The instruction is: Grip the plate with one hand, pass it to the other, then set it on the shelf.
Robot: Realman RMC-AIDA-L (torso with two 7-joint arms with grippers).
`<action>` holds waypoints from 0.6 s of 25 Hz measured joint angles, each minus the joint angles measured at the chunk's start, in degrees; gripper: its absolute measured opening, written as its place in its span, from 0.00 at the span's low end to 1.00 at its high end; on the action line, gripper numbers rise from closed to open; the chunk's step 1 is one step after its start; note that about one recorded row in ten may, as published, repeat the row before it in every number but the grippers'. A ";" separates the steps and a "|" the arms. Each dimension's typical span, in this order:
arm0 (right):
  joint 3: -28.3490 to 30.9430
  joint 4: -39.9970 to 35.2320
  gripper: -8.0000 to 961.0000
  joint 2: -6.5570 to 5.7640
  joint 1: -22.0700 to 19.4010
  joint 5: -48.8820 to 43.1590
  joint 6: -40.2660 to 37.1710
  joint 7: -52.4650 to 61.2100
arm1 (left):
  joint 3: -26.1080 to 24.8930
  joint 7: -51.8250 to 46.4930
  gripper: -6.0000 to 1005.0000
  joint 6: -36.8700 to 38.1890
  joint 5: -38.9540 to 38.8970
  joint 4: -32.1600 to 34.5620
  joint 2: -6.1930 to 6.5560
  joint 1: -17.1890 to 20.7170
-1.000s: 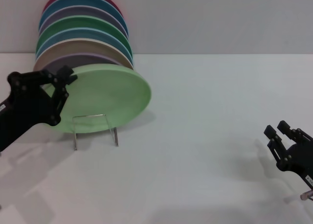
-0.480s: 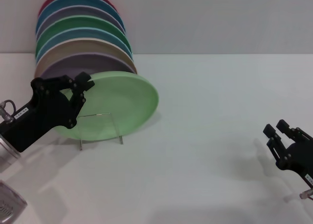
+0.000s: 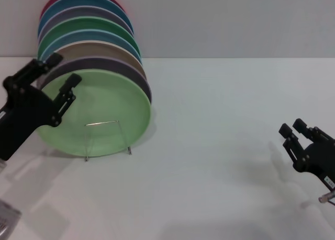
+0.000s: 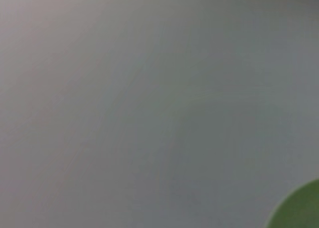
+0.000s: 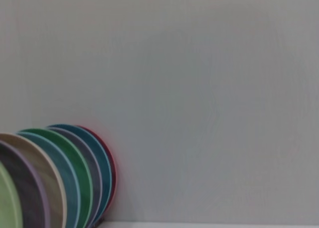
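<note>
Black and jointed, the left gripper (image 3: 56,72) sits at the left of the head view, its two fingers (image 3: 67,86) spread apart at the upper left edge of the pale lime-green plate (image 3: 99,111); one finger lies over the plate's face and the other reaches past its rim, and whether either touches it cannot be told. That plate stands nearly upright in the thin silver wire stand (image 3: 107,138), at the front of a leaning row of coloured plates (image 3: 89,28). Directly behind it is a dark grey-purple plate (image 3: 137,76), then beige, blue, darker green, lilac-grey, blue and red ones toward the wall. Everything rests on a white table (image 3: 220,114). Far to the right, at the frame's edge, the right gripper (image 3: 296,129) hangs well apart from the plates with its fingers parted and nothing between them. The right wrist view shows the same row (image 5: 60,183) against the grey wall (image 5: 199,88).
</note>
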 joint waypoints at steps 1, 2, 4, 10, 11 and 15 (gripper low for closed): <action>0.12 0.00 0.35 -0.04 0.21 0.00 0.00 0.17 | -0.61 0.01 0.35 1.22 -0.02 -0.21 -0.10 0.81; 0.23 -0.01 0.35 -0.08 0.40 0.00 0.00 0.25 | -1.04 0.02 0.39 2.00 -0.06 -0.40 -0.25 1.41; 0.44 -0.07 0.35 -0.14 0.70 0.00 0.00 0.27 | -2.11 0.02 0.47 3.69 -0.03 -1.12 -0.84 2.99; 2.04 0.30 0.35 -0.20 1.22 0.08 0.00 -0.26 | -6.40 -7.34 0.57 9.96 -0.03 -7.12 -1.56 8.62; 2.57 0.35 0.35 -0.20 1.41 0.11 0.00 -0.35 | -6.93 -9.24 0.57 10.46 -0.01 -7.99 -1.56 9.27; 4.19 0.53 0.35 -0.16 2.12 0.10 1.33 -2.51 | -13.03 -28.31 0.57 11.52 -0.03 -12.35 -1.73 12.32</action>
